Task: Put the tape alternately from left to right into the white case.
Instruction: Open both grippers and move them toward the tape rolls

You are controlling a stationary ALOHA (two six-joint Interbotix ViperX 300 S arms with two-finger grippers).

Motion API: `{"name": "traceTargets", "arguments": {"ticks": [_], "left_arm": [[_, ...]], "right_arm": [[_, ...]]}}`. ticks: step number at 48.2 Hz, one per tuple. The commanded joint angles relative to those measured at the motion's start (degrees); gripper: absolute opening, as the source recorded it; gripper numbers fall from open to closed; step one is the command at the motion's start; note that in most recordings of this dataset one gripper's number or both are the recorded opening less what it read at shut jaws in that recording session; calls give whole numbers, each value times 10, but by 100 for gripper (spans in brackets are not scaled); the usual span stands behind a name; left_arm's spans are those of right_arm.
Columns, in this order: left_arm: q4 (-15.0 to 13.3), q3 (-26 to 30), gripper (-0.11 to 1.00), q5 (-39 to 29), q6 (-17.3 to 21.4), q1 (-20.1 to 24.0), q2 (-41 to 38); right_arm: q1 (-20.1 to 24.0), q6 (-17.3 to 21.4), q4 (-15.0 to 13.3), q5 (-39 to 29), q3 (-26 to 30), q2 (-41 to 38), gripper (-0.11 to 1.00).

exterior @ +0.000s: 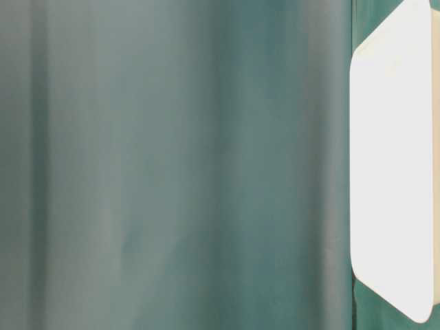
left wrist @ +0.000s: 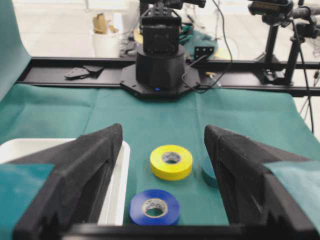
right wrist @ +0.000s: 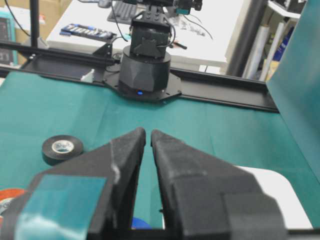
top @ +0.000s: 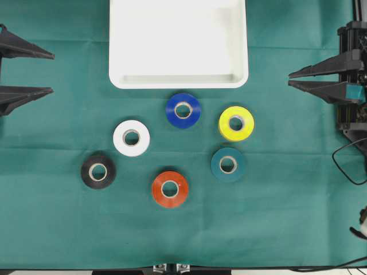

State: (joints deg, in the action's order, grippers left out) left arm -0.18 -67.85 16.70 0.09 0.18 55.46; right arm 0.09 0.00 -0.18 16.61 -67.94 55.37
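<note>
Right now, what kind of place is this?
Probably a robotics lab bench: a green cloth over the table, arm bases bolted to a black rail, and a cluttered desk with cables behind.

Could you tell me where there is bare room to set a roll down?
The white case holds nothing. Cloth is bare left of the black roll and right of the yellow roll. The six rolls crowd the middle below the case.

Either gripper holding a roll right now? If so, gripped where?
Nothing is held. The left gripper is open and empty; the right gripper is closing on nothing. All six tape rolls lie on the cloth.
</note>
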Motion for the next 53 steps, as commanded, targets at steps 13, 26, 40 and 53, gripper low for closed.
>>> {"name": "traceTargets", "arguments": {"ticks": [13, 26, 40, 53], "left_arm": [[-13, 3, -8, -11, -3, -11, -5], [-13, 1, -10, -13, -3, -11, -11], [-13, 11, 2, -32, -3, -11, -41], [-15, 12, 72, -35, -4, -11, -46]], "right_arm": [[0, 14, -1, -28, -2, -8, -2], [1, 16, 0, -33, 2, -8, -2], [0, 33, -1, -33, 10, -33, -2], [-4, 40, -1, -42, 11, -45, 26]]}}
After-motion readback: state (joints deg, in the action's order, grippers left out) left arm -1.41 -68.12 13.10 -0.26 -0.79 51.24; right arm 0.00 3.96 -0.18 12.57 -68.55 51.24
